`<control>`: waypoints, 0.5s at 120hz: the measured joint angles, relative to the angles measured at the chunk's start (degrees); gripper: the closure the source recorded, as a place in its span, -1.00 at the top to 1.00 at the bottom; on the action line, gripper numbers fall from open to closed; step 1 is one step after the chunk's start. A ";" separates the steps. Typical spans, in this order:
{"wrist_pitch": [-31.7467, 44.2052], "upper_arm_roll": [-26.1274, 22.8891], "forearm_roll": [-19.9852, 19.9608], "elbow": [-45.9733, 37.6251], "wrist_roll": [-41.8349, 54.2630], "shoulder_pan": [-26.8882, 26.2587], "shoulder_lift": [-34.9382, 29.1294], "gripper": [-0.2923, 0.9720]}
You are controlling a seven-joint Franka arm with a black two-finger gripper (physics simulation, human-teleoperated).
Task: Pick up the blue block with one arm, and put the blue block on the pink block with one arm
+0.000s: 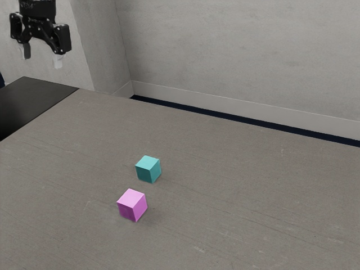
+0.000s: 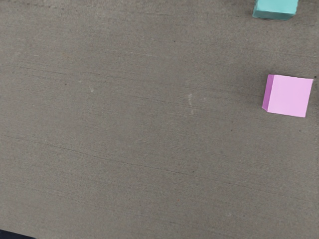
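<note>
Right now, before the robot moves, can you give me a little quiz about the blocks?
1. True or false: the blue block sits on the pink block.
2. The gripper is: A) holding the blue block, B) open, high above the table, C) touching the pink block.
3. Fill in: in the exterior view, the block nearer the camera is the ____ one.
Key: 1 false; 2 B; 3 pink.
</note>
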 joint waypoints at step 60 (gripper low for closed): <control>17.11 -22.35 -7.85 -5.21 -3.18 22.21 16.30 0.54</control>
